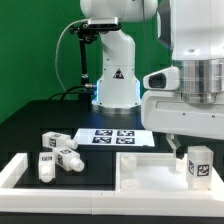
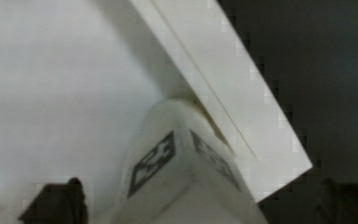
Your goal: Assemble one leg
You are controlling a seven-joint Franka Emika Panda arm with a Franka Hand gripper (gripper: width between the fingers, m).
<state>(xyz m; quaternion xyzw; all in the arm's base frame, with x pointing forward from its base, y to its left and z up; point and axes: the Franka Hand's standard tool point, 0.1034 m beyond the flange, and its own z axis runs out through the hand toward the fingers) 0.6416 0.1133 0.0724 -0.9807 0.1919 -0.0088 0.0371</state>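
Note:
The leg (image 1: 197,166), a short white post with a black-and-white tag, stands upright on the right part of the wide flat white panel (image 1: 145,172). My gripper (image 1: 193,150) hangs right over it, fingers either side of its top. In the wrist view the leg (image 2: 179,165) rises between my two dark fingertips (image 2: 53,204), with a gap showing between that fingertip and the leg. The gripper (image 2: 197,206) looks open around the leg. The panel (image 2: 51,90) fills the view beside the leg, and its raised edge (image 2: 211,75) runs across it.
Three loose white legs (image 1: 58,152) with tags lie on the black table at the exterior view's left. The marker board (image 1: 114,137) lies in front of the arm's base (image 1: 117,85). A white L-shaped rail (image 1: 15,172) borders the front left.

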